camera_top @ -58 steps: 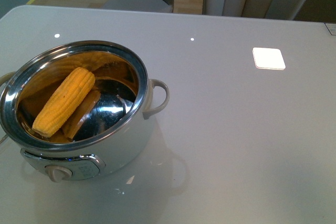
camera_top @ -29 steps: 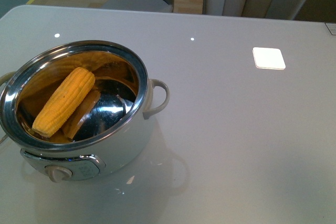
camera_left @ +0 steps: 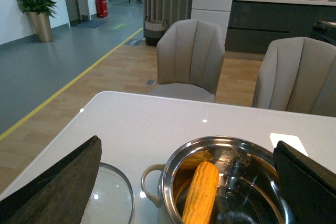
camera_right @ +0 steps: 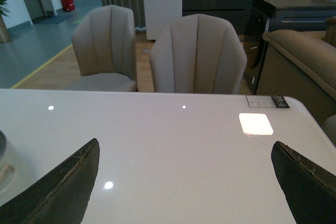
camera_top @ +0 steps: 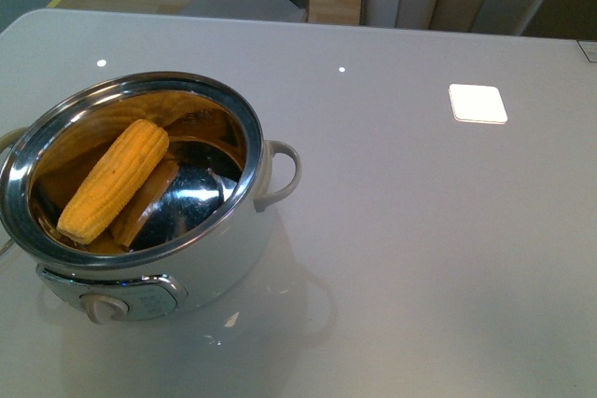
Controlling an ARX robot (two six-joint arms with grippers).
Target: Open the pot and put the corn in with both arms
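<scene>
the pot (camera_top: 140, 230), near the table's (camera_top: 420, 230) left front edge, is uncovered; the corn (camera_top: 114, 180) is laid inside. both grippers are spread wide, nothing grasped. the task is judged done.

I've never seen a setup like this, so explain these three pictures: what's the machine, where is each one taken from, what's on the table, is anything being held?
It is a two-armed robot at a white table. One picture looks forward from its body; the others look out from each wrist, where the dark wedges at the edges are finger pads. The left hand and right hand are both open and hold nothing. The pot stands lidless with the corn lying inside. A glass lid rests on the table beside the pot.
</scene>
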